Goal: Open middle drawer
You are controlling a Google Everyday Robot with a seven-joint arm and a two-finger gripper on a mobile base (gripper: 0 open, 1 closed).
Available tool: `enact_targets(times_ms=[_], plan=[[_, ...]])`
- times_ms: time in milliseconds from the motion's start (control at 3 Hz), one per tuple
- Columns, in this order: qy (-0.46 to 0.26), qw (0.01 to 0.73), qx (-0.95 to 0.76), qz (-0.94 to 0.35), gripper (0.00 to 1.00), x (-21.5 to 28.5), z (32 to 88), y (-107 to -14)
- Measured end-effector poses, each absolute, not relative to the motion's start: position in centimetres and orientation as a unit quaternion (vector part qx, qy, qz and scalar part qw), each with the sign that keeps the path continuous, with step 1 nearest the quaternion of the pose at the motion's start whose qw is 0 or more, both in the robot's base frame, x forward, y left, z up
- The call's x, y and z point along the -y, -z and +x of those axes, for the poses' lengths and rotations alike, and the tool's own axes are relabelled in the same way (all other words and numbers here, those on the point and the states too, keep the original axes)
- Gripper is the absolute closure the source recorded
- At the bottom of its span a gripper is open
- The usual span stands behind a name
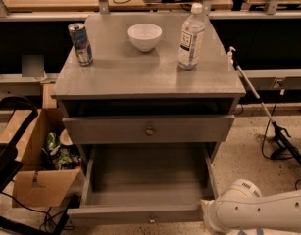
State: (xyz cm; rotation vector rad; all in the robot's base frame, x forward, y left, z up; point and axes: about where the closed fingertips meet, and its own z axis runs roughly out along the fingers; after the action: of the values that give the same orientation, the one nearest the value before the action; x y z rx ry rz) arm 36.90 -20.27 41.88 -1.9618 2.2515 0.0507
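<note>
The grey cabinet [150,77] stands in the centre of the camera view. The middle drawer [106,130] shows its flat grey front with a small round metal knob [149,130] at the centre; its front sits close in against the cabinet, with a dark gap [150,106] above it. Below it the bottom drawer [145,180] is pulled far out and is empty. Only a white arm link [258,214] shows at the bottom right, beside the open bottom drawer's right front corner. The gripper itself is out of view.
On the cabinet top stand a drink can [80,43], a white bowl [144,36] and a clear water bottle [191,35]. A cardboard box of rubbish [39,155] sits on the floor at the left. A thin rod and cables [267,116] lie at the right.
</note>
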Motion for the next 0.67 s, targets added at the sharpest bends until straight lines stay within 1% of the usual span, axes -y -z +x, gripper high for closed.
enact_targets(times_ms=[333, 667], plan=[[-0.017, 0.077, -0.752, -0.655, 0.14, 20.27, 36.9, -41.88], [-0.017, 0.077, -0.752, -0.655, 0.0, 20.27, 36.9, -41.88]])
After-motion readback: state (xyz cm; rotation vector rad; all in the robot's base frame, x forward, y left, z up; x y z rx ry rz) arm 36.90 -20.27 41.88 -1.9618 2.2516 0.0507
